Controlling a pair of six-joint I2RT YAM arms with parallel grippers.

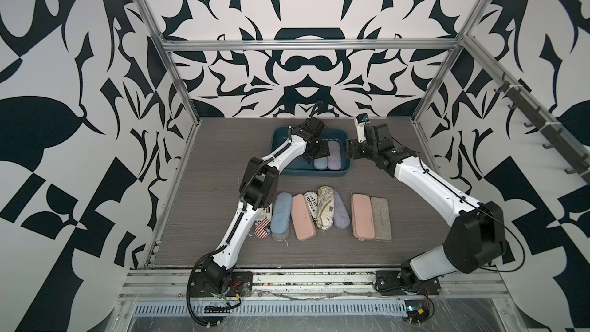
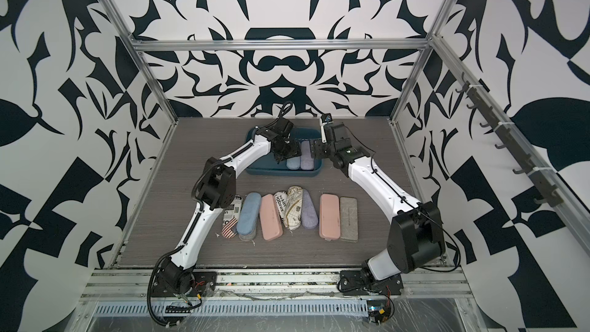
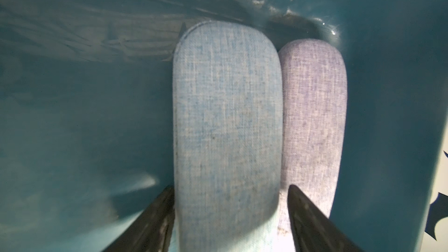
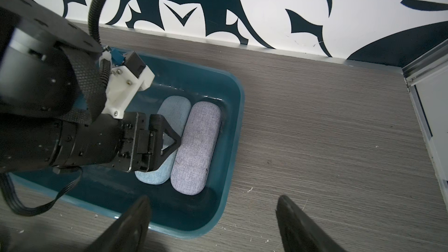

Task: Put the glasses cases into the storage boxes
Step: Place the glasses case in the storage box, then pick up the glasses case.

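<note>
The teal storage box (image 1: 314,172) (image 4: 232,127) lies at the back middle of the table. Inside it, a light blue case (image 3: 225,117) (image 1: 320,164) and a lavender case (image 3: 315,117) (image 1: 334,157) lie side by side. My left gripper (image 3: 231,187) (image 1: 312,158) reaches down into the box and straddles the middle of the light blue case, open, with a gap at one finger. My right gripper (image 4: 213,202) (image 1: 347,150) hovers open and empty at the box's right rim. More glasses cases lie in a row nearer the front.
The row on the table holds a flag-print case (image 1: 262,228), a light blue one (image 1: 281,213), pink (image 1: 302,217), newspaper-print (image 1: 311,204), map-print (image 1: 326,207), lavender (image 1: 341,215), pink (image 1: 362,217) and grey felt (image 1: 381,218). The left part of the box floor (image 3: 84,129) is bare.
</note>
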